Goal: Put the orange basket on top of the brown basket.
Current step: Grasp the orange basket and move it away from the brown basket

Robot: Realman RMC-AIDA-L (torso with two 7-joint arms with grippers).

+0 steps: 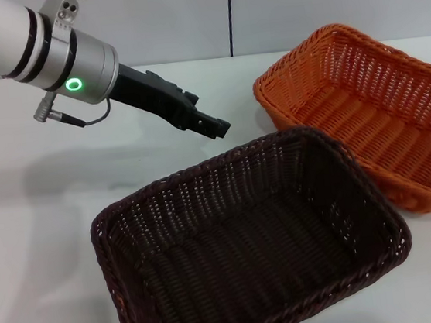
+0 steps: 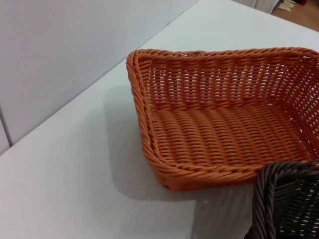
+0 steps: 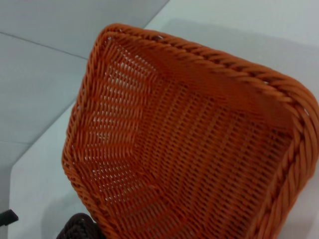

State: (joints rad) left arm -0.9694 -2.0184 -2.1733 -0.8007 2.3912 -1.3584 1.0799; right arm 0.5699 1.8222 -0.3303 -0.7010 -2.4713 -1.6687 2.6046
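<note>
Dark brown rectangular woven basket (image 1: 248, 243) sitting nearest on white bench (image 1: 36, 229); bright orange rectangular woven basket (image 1: 365, 105) touching behind-right. We are judging it light, stiff: grip braided rim. Left pincer (image 1: 215, 125) hovering, jaws closed, empty.

White-silver arm, green ring light, black hand (image 1: 213, 125).

Bright, even light falls from above onto the white table (image 1: 39, 252). Soft grey shadows spread on it under the left arm (image 1: 39, 49) and beside the brown basket (image 1: 248, 243), whose dark interior hides most weave detail. The orange basket (image 2: 219, 124) casts a soft shadow beside its near corner. In the right wrist view its closest rim looks slightly soft. No harsh glare shows.
</note>
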